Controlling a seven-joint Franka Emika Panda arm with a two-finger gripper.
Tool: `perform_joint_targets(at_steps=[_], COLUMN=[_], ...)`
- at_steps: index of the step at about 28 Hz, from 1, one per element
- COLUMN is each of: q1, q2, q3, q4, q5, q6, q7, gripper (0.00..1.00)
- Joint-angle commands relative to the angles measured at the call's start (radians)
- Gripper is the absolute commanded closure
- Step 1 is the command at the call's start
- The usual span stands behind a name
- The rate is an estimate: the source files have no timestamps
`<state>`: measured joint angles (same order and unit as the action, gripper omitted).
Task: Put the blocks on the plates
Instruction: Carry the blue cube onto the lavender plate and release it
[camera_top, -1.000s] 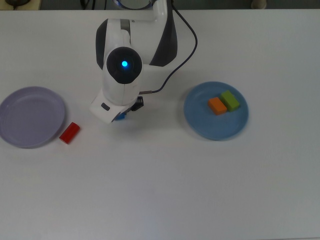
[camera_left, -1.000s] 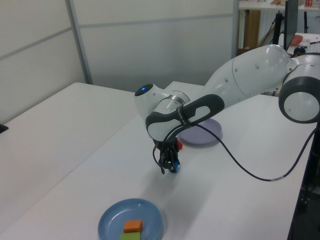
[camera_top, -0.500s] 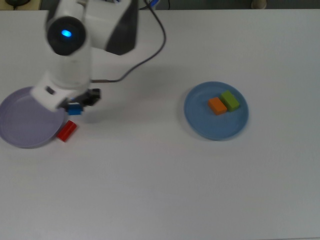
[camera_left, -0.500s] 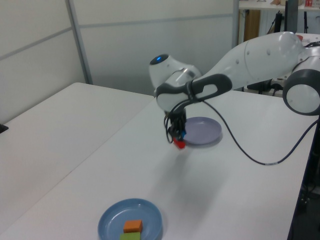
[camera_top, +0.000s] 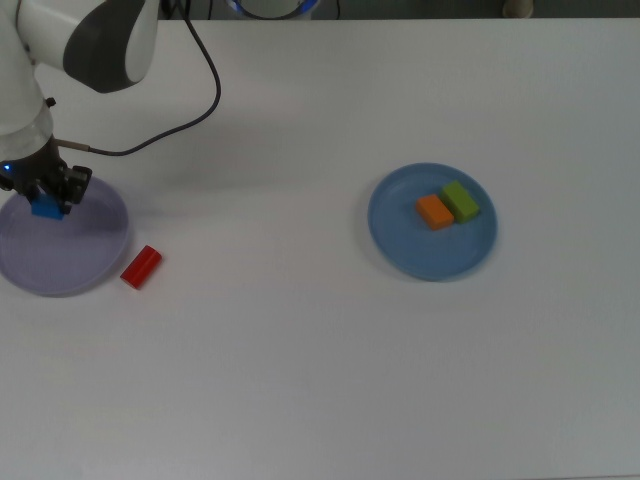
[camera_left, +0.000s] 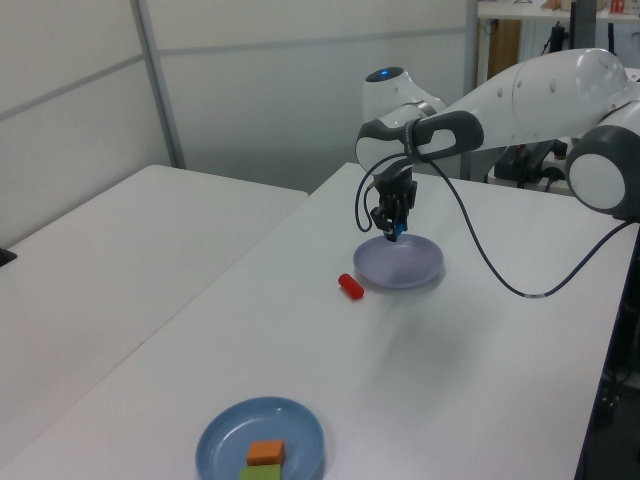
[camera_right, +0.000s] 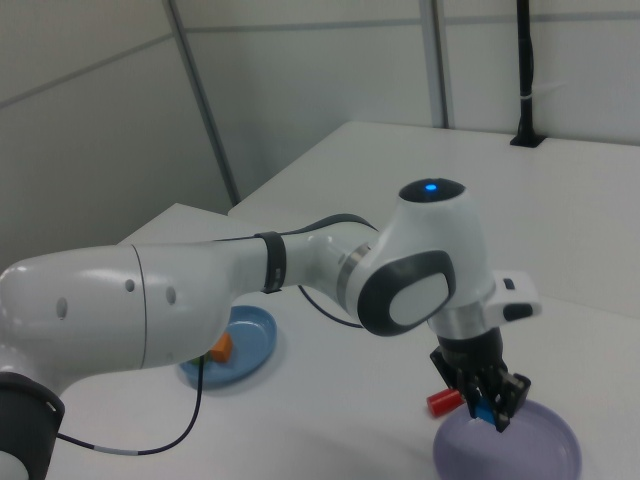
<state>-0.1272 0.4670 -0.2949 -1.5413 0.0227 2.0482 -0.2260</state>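
Claw (camera_top: 46, 201) hung clamped on the blue cube (camera_top: 45, 209) above the lavender plate (camera_top: 75, 250), apparently lined up for a drop. The red block (camera_top: 140, 266) lay on the tabletop (camera_top: 300, 350) just beside that plate (not yet collected), while orange and green blocks sat on the blue plate (camera_top: 430, 255).

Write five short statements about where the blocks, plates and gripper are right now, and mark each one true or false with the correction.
1. The gripper holds the blue cube above the lavender plate. True.
2. The red block lies on the lavender plate. False: it lies on the table beside that plate.
3. The orange block and the green block sit side by side on the blue plate. True.
4. The lavender plate already has a block resting on it. False: nothing rests on it.
5. The blue plate holds three blocks. False: it holds two.
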Motion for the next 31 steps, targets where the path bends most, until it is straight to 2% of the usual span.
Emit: perform_joint_targets(at_steps=[1, 6, 7, 14, 17, 18, 19, 20, 23, 24, 27, 31], q1=[-0.002, -0.008, -0.008, -0.022, -0.020, -0.020, -0.017, -0.017, -0.011, -0.008, -0.006, 0.020], q2=[0.044, 0.055, 0.058, 0.087, 0.099, 0.099, 0.099, 0.098, 0.098, 0.098, 0.098, 0.085], q3=[-0.013, -0.012, -0.012, -0.012, -0.010, -0.010, -0.009, -0.007, -0.003, -0.003, 0.000, 0.002], q4=[0.004, -0.011, -0.020, -0.033, -0.036, -0.036, -0.040, -0.045, -0.054, -0.056, -0.054, -0.053], q5=[0.065, 0.080, 0.077, 0.071, 0.065, 0.065, 0.065, 0.065, 0.065, 0.065, 0.063, 0.065], q6=[0.027, 0.096, 0.122, 0.210, 0.216, 0.216, 0.213, 0.211, 0.211, 0.208, 0.207, 0.201], q7=[0.137, 0.276, 0.343, 0.526, 0.548, 0.548, 0.550, 0.551, 0.559, 0.569, 0.589, 0.597], gripper=[1.00, 1.00, 1.00, 0.98, 0.79, 0.71, 0.55, 0.49, 0.42, 0.33, 0.21, 0.18])
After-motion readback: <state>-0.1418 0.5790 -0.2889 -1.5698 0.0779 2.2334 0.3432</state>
